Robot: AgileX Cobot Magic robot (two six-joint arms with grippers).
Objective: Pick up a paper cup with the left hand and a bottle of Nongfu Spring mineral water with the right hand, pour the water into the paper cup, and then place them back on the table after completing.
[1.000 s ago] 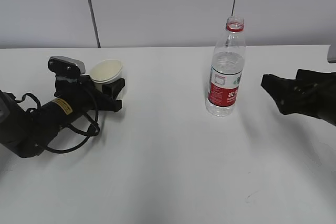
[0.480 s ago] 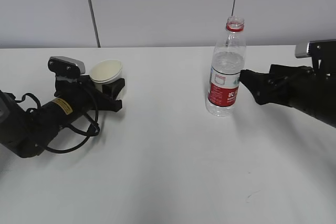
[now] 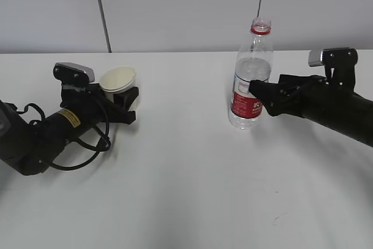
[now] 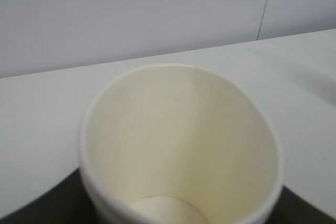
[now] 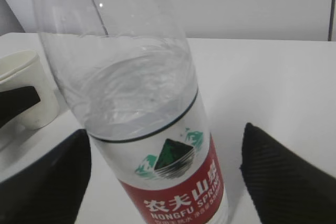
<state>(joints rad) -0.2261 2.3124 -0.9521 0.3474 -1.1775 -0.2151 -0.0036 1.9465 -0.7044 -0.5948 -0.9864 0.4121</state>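
Clear plastic Nongfu Spring bottle with red label and no cap stands upright right of centre on the plain white tabletop, the water reaching about shoulder height above the label. Black right hand gripper is at the bottle's label level from the right; right wrist view shows its two black pads spread on either side of the bottle with daylight on both sides, so jaws are open and not yet touching. White paper cup sits far left on the table, upright, empty inside in the left wrist view. Black left hand gripper with yellow label on the arm is wrapped around the cup's lower body; dark pads show at both bottom corners of the left wrist view, but whether they're actually squeezing the cup I cannot tell. Risks, my read: bottle is open-topped and tall, so an off-centre close or a nudge from one pad first could tip it and spill. Squeezing the thin plastic too hard could push water out the neck. Cup is light and soft; over-grip could crush it, under-grip could let it slip on the lift.
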